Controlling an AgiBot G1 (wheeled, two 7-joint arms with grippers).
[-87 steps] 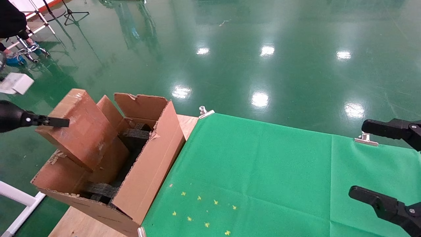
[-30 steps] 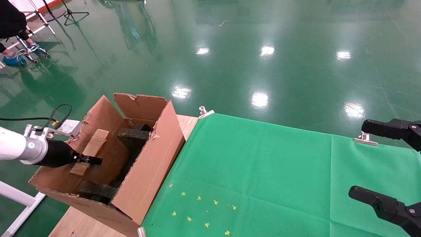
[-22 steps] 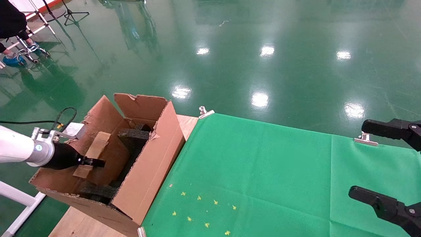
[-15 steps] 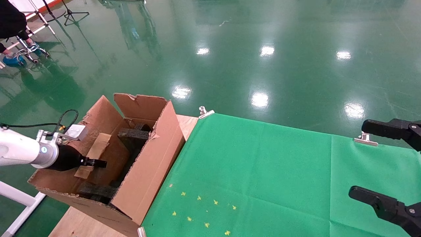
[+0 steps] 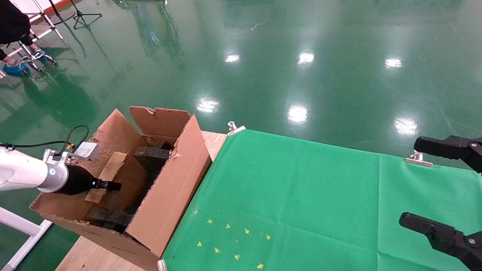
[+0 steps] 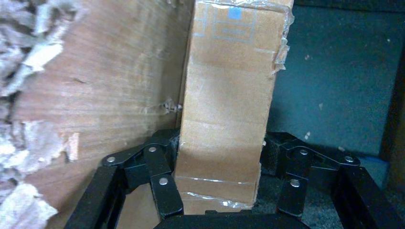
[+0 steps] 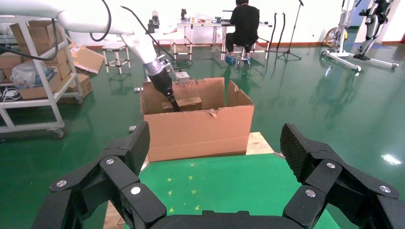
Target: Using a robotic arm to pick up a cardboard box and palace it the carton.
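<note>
cardboard box [image 5: 107, 176] sits inside the carton [image 5: 165, 195], leaning on its left inner wall, beside black foam blocks [image 5: 152, 156]. left gripper [image 5: 109, 185] on the robotic arm [image 5: 22, 175] reaches over the carton's left flap and is clamped on the box's near end. left wrist view shows what the head view doesn't: both fingers [image 6: 160, 183] pressed on the box sides, tape on the box. right gripper [image 5: 444, 188] parked, spread wide, over the green cloth [image 5: 301, 203] right of the carton

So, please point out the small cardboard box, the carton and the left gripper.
cardboard box [image 6: 228, 95]: left wrist view, its broad front face.
carton [image 5: 169, 195]: head view, its tall side flap.
left gripper [image 5: 109, 185]: head view, fingertips at the box.
</note>
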